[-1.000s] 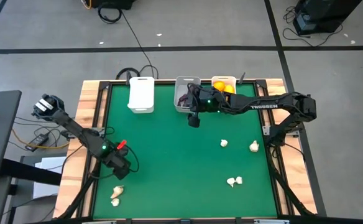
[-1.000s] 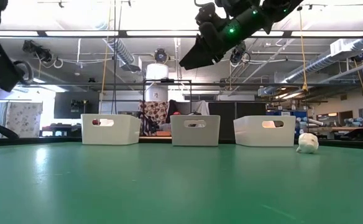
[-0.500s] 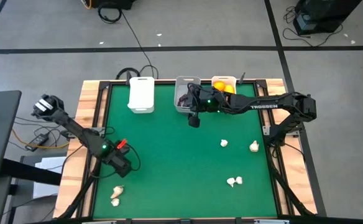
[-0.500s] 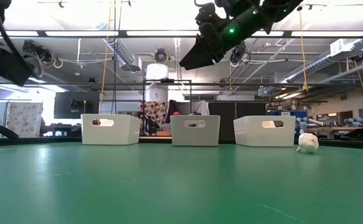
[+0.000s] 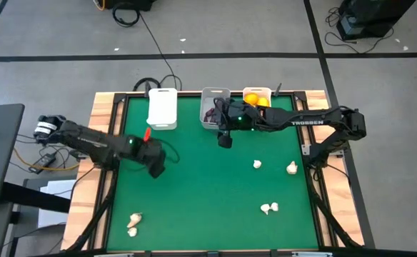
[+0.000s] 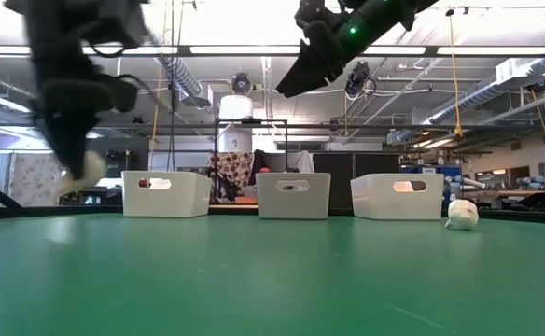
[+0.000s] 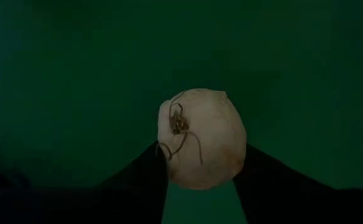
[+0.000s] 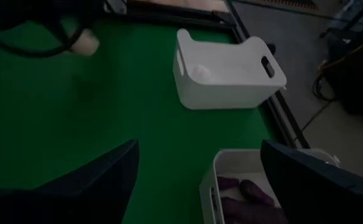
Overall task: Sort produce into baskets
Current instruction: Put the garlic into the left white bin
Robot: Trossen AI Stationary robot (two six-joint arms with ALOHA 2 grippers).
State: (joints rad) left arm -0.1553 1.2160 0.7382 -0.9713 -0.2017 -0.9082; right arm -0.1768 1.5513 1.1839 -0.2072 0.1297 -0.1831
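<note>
Left wrist view: a garlic bulb [image 7: 201, 138] sits pinched between the left gripper's [image 7: 200, 180] two dark fingers, root end toward the camera, over bare green table; it is carried clear of the surface, presumably so it can travel to a bin.
Left gripper position: high view puts it [image 5: 155, 163] over the table's left half, short of the left white basket [image 5: 162, 108], the likely target since a pale item already lies inside.
Right gripper: jaws spread wide and empty, hovering [image 5: 225, 141] just in front of the middle basket [image 5: 210, 114], which holds purple eggplants [image 8: 247, 190].
Right basket: the third bin [image 5: 255, 95] holds the yellow-orange citrus [image 5: 254, 99].
Remaining garlic: two bulbs [image 5: 133, 225] at the near left, four more [image 5: 257, 164] [image 5: 292, 168] [image 5: 268, 208] on the right side, all still loose on the table [image 5: 194, 193].
Risk: a round bulb held by a narrow pinch could roll out.
</note>
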